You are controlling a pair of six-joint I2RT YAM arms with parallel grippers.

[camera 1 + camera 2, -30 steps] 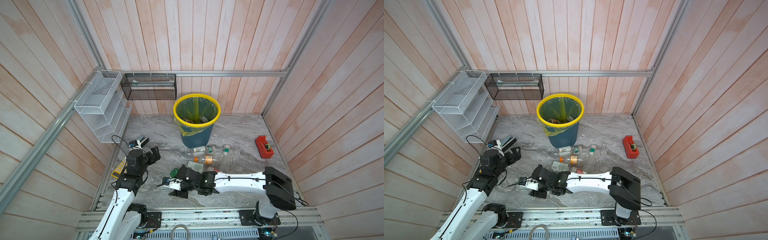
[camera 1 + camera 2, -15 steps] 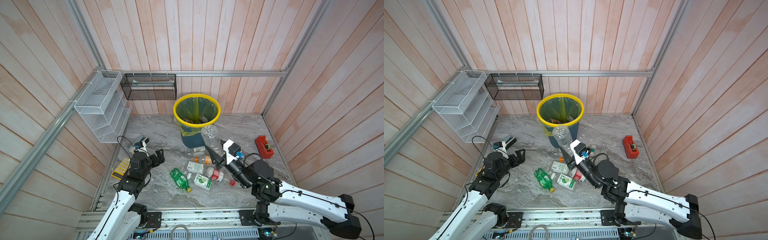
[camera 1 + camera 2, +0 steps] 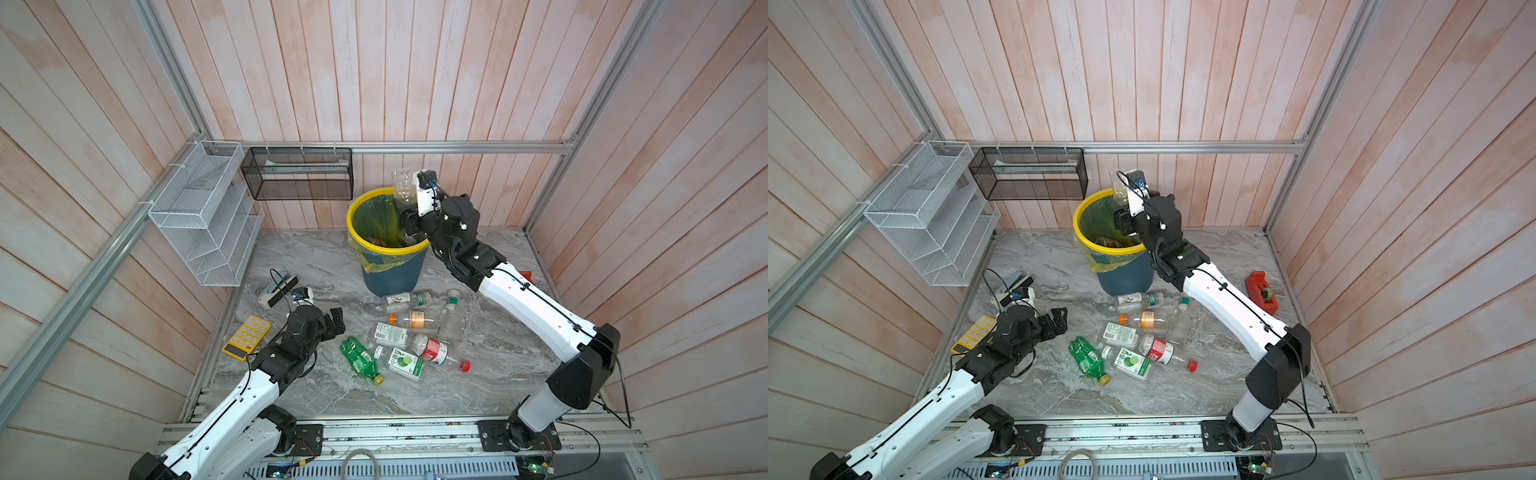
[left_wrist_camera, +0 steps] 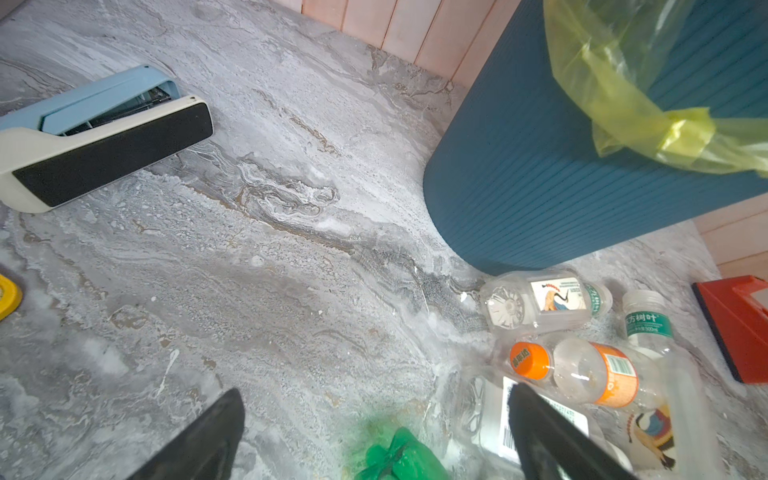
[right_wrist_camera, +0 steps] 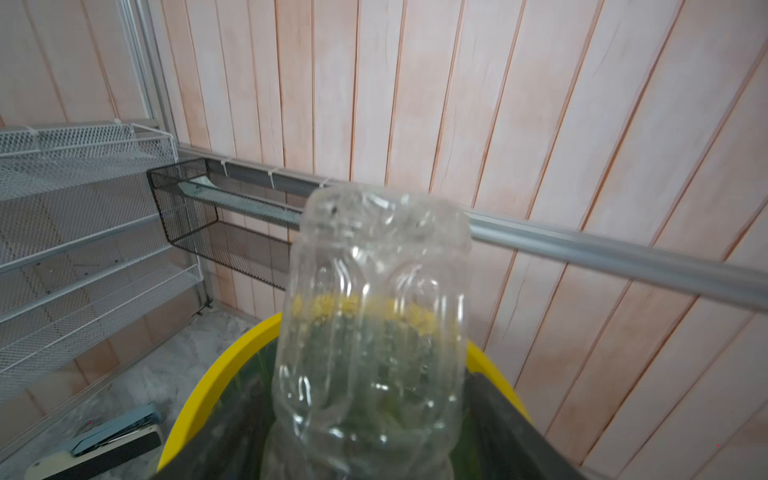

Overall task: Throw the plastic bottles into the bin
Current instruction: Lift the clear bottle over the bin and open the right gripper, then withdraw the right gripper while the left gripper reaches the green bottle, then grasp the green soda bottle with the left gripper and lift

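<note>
Seven loose bottles (image 3: pixel 415 319), one clear bottle (image 3: pixel 402 185) between right jaws (grip unclear) above bin (image 3: pixel 390 274), left jaws spread

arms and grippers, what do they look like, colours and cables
The left arm and right arm have white link shells and black joints, with thin black cables running along them. The left gripper and right gripper are black, each beside a white camera mount.

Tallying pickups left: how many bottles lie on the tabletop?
7, all in front of the bin: white-label, green-label, orange-label, barcode-label, red-label, lime-label, green bottle. Some may be hidden.
</note>
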